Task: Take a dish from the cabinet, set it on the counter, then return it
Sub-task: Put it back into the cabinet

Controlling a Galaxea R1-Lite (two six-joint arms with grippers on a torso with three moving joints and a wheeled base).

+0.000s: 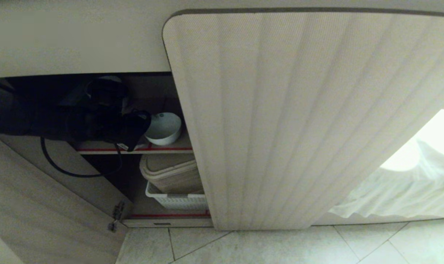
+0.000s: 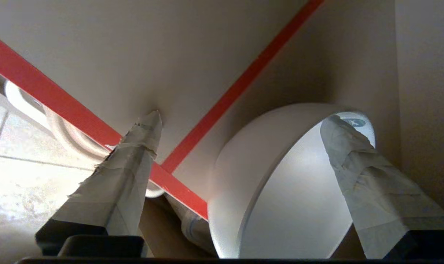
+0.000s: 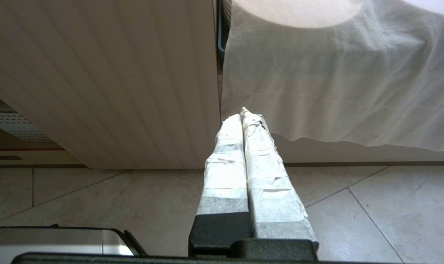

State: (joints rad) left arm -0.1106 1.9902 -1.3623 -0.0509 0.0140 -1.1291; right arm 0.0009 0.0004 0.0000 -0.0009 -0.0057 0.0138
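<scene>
**Dish back on cabinet shelf**

Sits white and upright on the red-taped shelf (image 1: 134,149) of the cabinet (image 1: 298,121): the dish (image 1: 164,128). Left gripper (image 2: 240,121) spread wide around its rim, one finger (image 2: 348,154) inside, not clamping. Right gripper (image 3: 243,117) parked outside, fingers pressed together, empty, above floor tiles (image 3: 97,198).

We see the cabinet's (image 1: 280,110) upper shelf (image 1: 163,146), grey-brown with red tape along its front edge, carrying the dish (image 1: 164,129), which sits upright near the shelf's right end, close to the front edge. On the bottom shelf (image 1: 170,217), also taped red, we see a white slotted basket (image 1: 176,201) holding a beige lidded bin (image 1: 172,173). Below lies a pale tiled floor (image 1: 280,247).
</scene>
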